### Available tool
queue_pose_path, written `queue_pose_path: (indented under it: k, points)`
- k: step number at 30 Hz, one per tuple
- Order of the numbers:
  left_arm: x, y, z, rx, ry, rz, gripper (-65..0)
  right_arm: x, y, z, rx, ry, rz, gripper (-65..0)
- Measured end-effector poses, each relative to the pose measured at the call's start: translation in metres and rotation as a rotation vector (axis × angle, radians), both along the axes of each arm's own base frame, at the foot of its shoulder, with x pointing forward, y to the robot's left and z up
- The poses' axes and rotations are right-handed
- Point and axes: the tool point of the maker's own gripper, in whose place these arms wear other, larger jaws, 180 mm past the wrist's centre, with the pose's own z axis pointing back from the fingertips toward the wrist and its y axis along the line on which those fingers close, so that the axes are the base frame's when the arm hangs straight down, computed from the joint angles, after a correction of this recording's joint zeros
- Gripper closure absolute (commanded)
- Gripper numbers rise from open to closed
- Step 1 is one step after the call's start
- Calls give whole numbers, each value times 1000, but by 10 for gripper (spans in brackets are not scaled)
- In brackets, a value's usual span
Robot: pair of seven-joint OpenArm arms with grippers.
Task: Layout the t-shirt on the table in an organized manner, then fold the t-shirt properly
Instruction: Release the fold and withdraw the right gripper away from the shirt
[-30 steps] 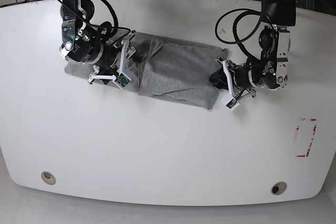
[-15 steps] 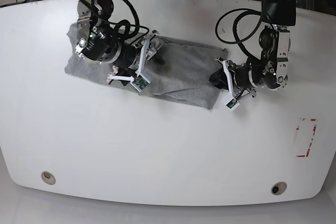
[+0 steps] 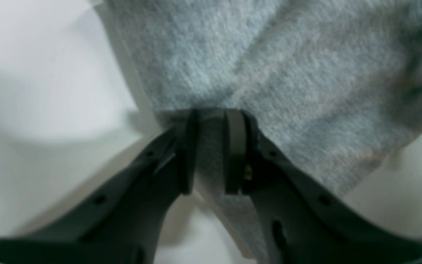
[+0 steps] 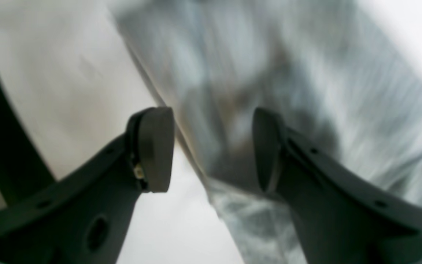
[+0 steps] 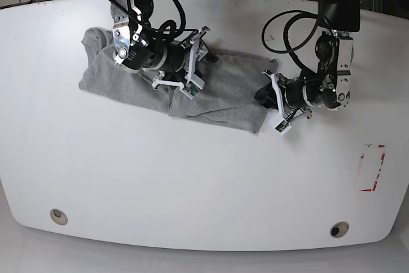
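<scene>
The t-shirt (image 5: 217,94) is heather grey, a fine speckle of pale and darker fibres seen close in the left wrist view (image 3: 269,73), with no print showing. Under it the table (image 5: 192,177) is glossy white. Near the table's right edge is a red tape rectangle (image 5: 372,167) (an outline only, white inside). Towards the table's front edge sit two grommets, grey-ringed with dark centres, (image 5: 59,216) and (image 5: 339,229). The left gripper (image 3: 211,154) is dark charcoal, its pads (image 3: 234,146) a paler grey; the right gripper (image 4: 211,146) is the same charcoal. Black cables (image 5: 287,30) loop above the t-shirt's right end.
</scene>
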Motion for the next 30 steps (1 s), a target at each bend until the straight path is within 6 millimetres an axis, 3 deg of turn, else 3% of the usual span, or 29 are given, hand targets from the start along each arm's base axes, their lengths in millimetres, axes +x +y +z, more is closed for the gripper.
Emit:
queue_pose_path:
  k: [6,17,23,30]
  points:
    - [0,0,0,1,1,0,-106,-19,-26,-24,-45,55,3,-320]
    - [0,0,0,1,0,0,-106,-55,-57,-15,-130,32,52,-320]
    - [0,0,0,0,0,0,-106,-39,-90,1,-169,-31,-36,-320]
    - [0,0,0,3,0,-1,-106,-12,-161,17,-240,-86,-262,-320]
